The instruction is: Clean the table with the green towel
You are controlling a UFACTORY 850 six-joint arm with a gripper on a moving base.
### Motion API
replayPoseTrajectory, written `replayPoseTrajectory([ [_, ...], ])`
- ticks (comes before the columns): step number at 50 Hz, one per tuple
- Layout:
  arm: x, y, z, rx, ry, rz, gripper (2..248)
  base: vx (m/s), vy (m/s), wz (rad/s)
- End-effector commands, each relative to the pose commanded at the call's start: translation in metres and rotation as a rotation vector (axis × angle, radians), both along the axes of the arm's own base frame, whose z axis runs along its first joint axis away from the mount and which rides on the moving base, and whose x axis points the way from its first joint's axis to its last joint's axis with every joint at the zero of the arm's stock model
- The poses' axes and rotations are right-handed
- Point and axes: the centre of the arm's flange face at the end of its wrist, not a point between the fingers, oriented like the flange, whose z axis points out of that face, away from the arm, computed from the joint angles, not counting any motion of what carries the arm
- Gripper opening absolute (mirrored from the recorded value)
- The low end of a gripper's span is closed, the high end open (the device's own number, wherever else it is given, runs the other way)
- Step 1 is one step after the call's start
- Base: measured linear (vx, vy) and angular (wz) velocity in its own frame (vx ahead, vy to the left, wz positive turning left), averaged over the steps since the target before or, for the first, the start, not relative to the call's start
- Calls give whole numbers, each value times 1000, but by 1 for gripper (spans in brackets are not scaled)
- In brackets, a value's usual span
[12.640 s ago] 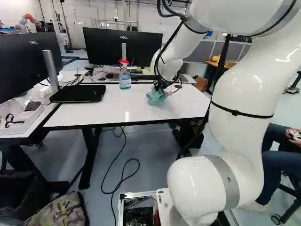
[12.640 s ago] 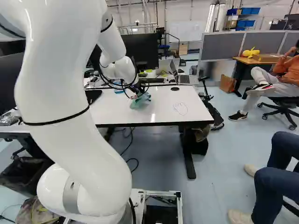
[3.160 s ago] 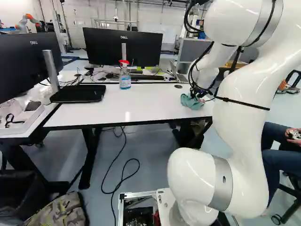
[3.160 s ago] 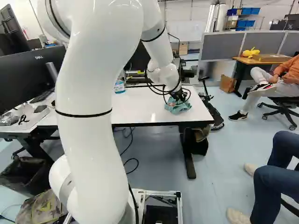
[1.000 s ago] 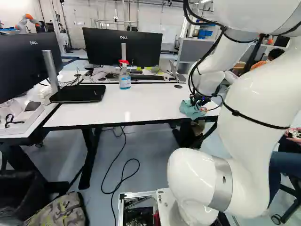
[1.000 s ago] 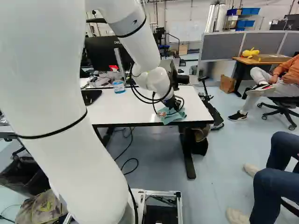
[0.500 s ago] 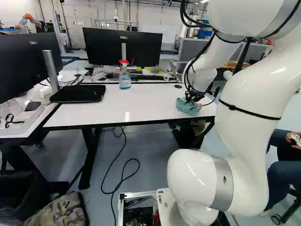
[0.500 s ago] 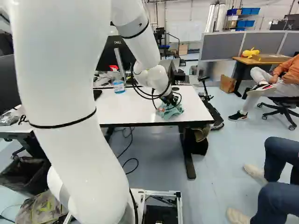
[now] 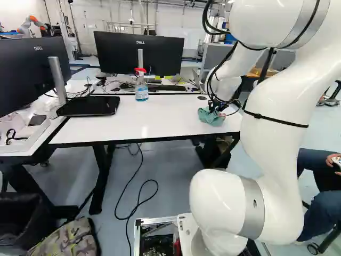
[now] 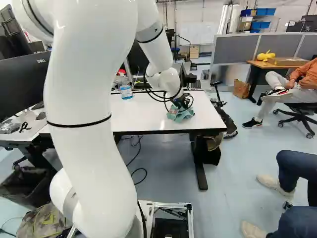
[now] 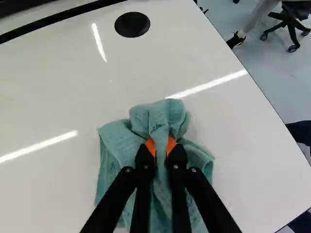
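Claw (image 11: 161, 147) grasping the bunched middle of the green towel (image 11: 160, 116), right of centre in the left base view, near the right end of the tabletop (image 9: 133, 120); probably pinched there so loose cloth spreads beneath for wiping. Towel teal, crumpled, a thick fold between the fingers, edges splayed; farther back, left of centre, spray bottle (image 9: 141, 92) upright.

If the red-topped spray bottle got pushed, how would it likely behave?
Pushed high, the spray bottle would probably tip, being tall and narrow. The blue in its lower part looks like liquid, likely adding weight there, so a low push might slide it over the glossy table.
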Motion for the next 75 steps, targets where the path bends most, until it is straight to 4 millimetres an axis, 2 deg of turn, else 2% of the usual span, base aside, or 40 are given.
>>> replayPoseTrajectory([
  [15, -4, -25, 0, -1, -3, -44, 43, 0, 0, 0],
  [24, -4, -25, 0, -2, -4, -44, 43, 0, 0, 0],
  [36, -8, -23, 12, -9, -20, -43, 43, 0, 0, 0],
  [48, -15, -12, 25, -3, -5, -31, 43, 0, 0, 0],
  [75, -37, 29, 52, 23, 70, 24, 43, 0, 0, 0],
])
